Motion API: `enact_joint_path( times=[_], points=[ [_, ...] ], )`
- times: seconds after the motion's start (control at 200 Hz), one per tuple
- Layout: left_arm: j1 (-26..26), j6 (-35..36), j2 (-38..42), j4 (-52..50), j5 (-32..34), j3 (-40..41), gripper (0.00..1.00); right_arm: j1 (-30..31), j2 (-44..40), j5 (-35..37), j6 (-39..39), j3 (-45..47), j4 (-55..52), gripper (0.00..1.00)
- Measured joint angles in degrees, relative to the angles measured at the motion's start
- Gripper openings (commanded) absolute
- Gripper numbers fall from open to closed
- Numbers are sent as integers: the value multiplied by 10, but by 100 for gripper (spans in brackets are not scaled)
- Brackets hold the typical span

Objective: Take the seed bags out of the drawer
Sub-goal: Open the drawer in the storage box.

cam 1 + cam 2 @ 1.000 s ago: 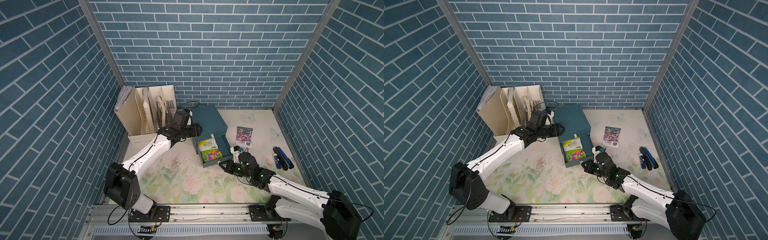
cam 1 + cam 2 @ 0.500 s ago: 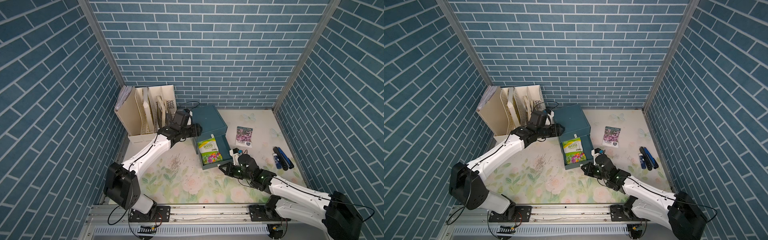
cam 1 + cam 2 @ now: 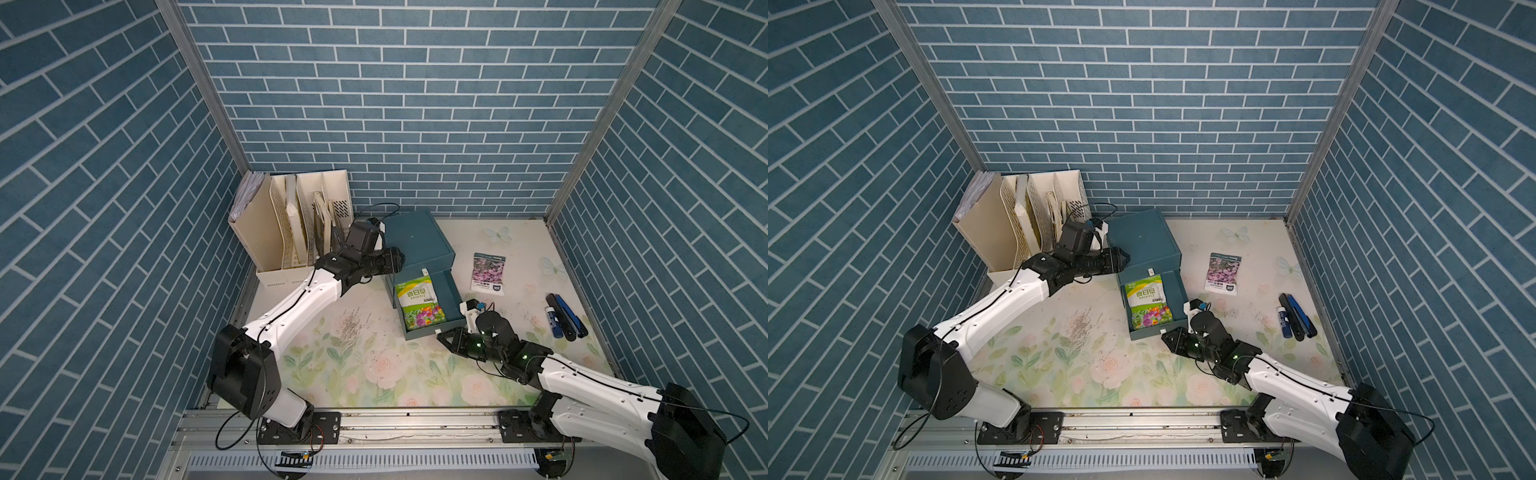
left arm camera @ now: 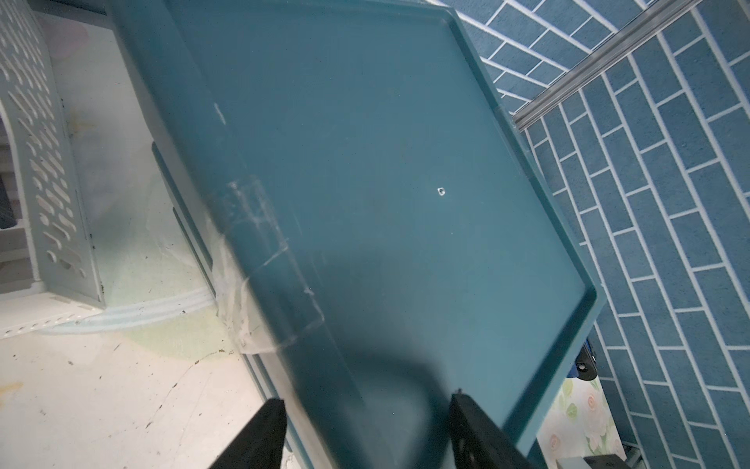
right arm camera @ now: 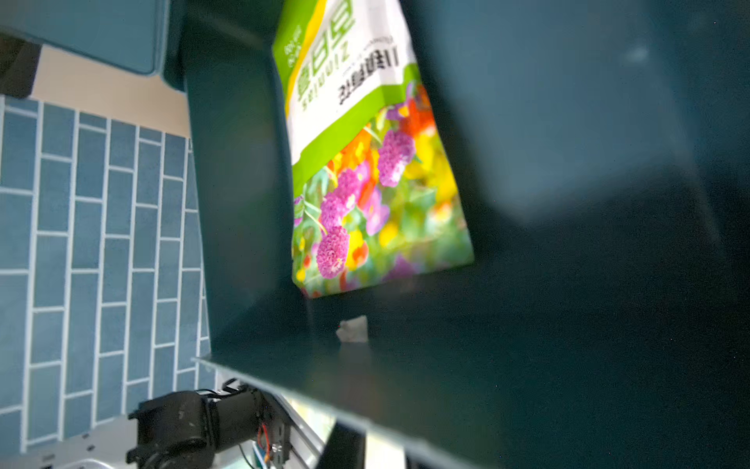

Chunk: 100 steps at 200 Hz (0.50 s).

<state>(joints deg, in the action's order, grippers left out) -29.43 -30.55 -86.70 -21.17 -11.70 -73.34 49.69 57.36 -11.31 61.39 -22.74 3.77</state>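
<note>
Since a second ago the drawer [image 3: 432, 332] has slid a little farther out of the cabinet [image 3: 415, 237], and the right claw [image 3: 444, 336], at the drawer's front wall, has drawn back with it toward the near edge of the bench [image 3: 365, 365]; that claw is slightly open and still opening. The left claw [image 3: 397, 259] is released, its fingers [image 4: 264, 434] spread at the cabinet's top edge. The green-white bag [image 3: 419, 305] lies flat in the drawer, its flower end toward the front wall, while the purple bag [image 3: 488, 273] lies on the bench beside the cabinet.
</note>
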Motion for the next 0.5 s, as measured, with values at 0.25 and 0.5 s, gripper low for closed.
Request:
enact_joint_path(
  times=[0.25,0.5],
  points=[
    [0,2,0,0,0,0,67,2,-13,3,-19,-51,-87,53],
    [0,4,0,0,0,0,68,0,-24,10,-73,-166,-176,61]
  ],
)
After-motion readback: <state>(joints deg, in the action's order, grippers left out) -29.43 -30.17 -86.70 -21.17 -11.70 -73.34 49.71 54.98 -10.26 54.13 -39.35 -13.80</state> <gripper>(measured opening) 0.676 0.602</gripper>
